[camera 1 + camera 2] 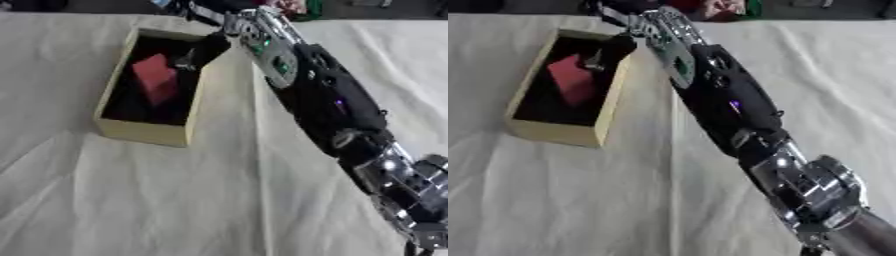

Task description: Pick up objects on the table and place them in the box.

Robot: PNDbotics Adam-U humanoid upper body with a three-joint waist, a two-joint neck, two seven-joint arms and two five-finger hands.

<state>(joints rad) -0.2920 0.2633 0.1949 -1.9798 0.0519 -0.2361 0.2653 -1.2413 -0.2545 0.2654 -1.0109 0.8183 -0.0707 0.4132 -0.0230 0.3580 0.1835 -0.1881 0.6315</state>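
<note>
Red block (156, 77) is lying inside the box (140, 131) on the far left of the white surface (131, 200). Right robot hand (203, 50) is reaching over the box; I cannot tell its fingers.

We stretch our right arm (324, 100) diagonally from the lower right corner up toward the upper middle, forearm black, silver joints at wrist and elbow. Our right hand (206, 50) points down-left; its fingers are too dark to read.
</note>
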